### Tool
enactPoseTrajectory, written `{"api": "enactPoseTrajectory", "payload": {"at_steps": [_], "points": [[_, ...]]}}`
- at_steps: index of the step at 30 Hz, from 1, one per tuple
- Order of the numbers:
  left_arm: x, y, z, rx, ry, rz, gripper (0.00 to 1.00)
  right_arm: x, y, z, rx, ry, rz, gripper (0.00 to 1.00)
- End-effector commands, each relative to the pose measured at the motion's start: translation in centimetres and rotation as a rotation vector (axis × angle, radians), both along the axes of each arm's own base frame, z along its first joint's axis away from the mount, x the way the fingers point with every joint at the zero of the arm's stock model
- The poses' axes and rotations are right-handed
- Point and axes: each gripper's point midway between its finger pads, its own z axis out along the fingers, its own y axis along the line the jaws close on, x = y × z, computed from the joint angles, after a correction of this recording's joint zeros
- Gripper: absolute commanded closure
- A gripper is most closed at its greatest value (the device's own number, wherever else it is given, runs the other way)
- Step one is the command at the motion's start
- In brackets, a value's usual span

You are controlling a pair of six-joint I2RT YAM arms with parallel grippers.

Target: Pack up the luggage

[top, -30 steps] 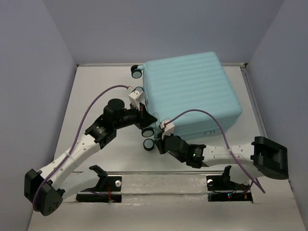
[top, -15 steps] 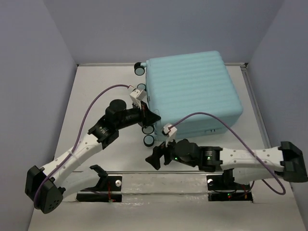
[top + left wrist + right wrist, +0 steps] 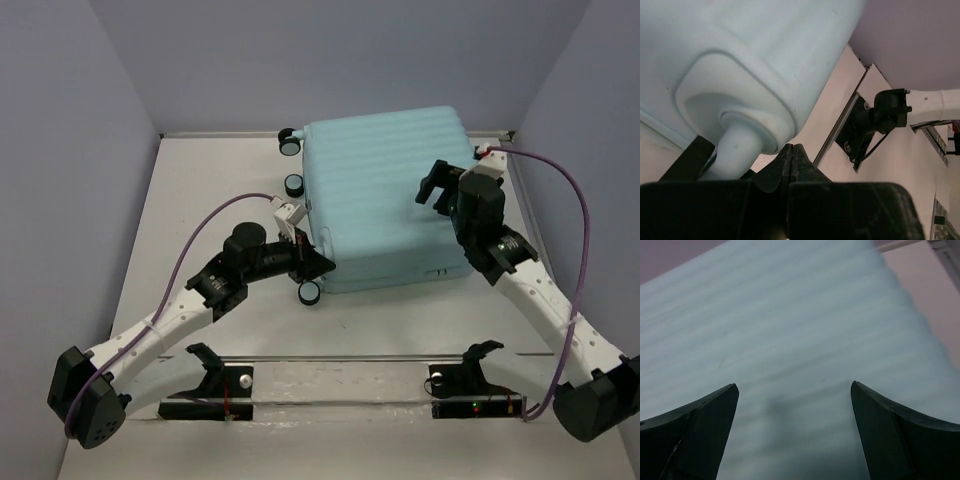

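The luggage [image 3: 390, 195], a pale aqua ribbed hard-shell case, lies closed and flat at the back middle of the table. My left gripper [image 3: 320, 263] is shut with nothing in it, its tips against the case's front-left corner just above a caster wheel [image 3: 310, 291]. In the left wrist view the shut tips [image 3: 791, 146] sit right beside the wheel's aqua stem [image 3: 740, 150] and mount. My right gripper [image 3: 432, 186] hovers open over the right part of the lid. In its own view the spread fingers [image 3: 695, 430] frame the ribbed shell [image 3: 790, 330], holding nothing.
Two more caster wheels [image 3: 288, 145] stick out at the case's left side. Purple-grey walls close in the table [image 3: 200, 190] on three sides. A rail with two black clamps [image 3: 215, 372] runs along the near edge; one clamp [image 3: 875, 120] shows in the left wrist view.
The right arm swung from the case's front-left corner up and over to the right part of the lid, and its gripper opened. The left gripper slid slightly nearer along the left corner.
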Motion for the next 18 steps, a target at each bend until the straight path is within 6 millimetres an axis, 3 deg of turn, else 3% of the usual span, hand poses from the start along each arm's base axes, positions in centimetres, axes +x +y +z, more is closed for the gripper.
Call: {"api": "enactPoseTrajectory", "payload": {"at_steps": [1,2,4,6,8,10,11,12,13,18], "points": [[-0.7,0.5,-2.7,0.033,0.063,0.011,0.94,2.9,-8.0,2.0,-0.062,-0.007,-0.217,0.00],[-0.7,0.6,-2.7,0.030,0.060,0.012,0.94,3.2,-9.8,2.0,-0.071,-0.002,-0.269,0.00],[-1.0,0.5,-2.3,0.018,0.049,0.004,0.94,4.2,-11.1,1.8,-0.078,0.014,-0.289,0.00],[-1.1,0.5,-1.9,0.011,0.039,0.006,0.94,5.1,-12.1,0.7,-0.085,0.057,-0.295,0.00],[-1.0,0.4,-1.7,0.008,0.033,0.007,0.94,6.4,-12.0,-0.8,-0.090,0.105,-0.269,0.00],[-1.0,0.4,-1.6,0.005,0.029,0.005,0.94,7.6,-9.4,-2.1,-0.043,0.150,-0.116,0.00],[-0.9,0.3,-1.5,0.002,0.025,0.005,0.94,8.5,-8.2,-3.8,-0.029,0.198,-0.061,0.00],[-0.8,0.2,-1.2,-0.004,0.018,0.006,0.94,9.0,-6.8,-4.0,-0.004,0.213,0.012,0.00],[-0.7,0.2,-0.9,-0.005,0.012,0.009,0.94,9.1,-4.1,-4.5,0.050,0.234,0.156,0.00],[-0.3,0.2,0.0,-0.017,-0.014,0.019,0.94,11.3,3.0,-6.5,0.191,0.296,0.531,0.08]]}}
